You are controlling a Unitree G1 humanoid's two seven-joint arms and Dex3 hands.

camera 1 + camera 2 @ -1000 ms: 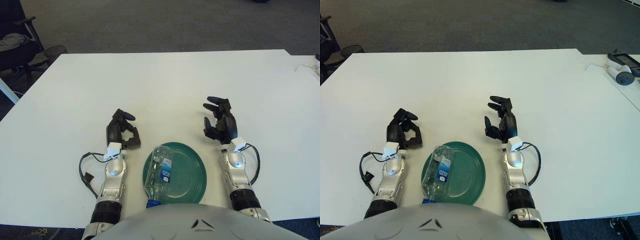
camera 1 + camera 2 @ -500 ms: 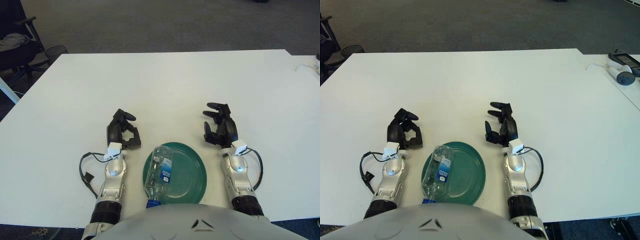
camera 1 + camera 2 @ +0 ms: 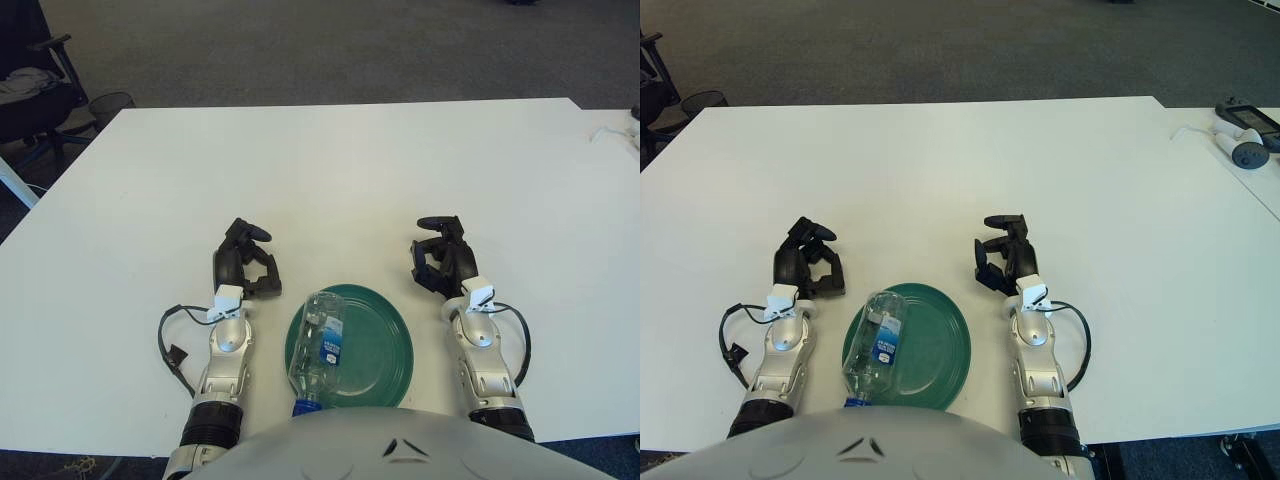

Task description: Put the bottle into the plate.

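The large white rectangular table fills most of both views. Near the middle of its near edge lies the round dark green plate. The clear plastic bottle with a blue label and blue cap lies on its side across the plate's left portion, base on the plate and cap end sticking out past the plate's near-left rim towards the table's near edge. The left hand shows just beside the plate's left rim, black fingers curled inward and holding nothing. The right hand shows beside the plate's far-right rim, its fingers bent in as well (also empty). A black cable loops beside the left forearm.
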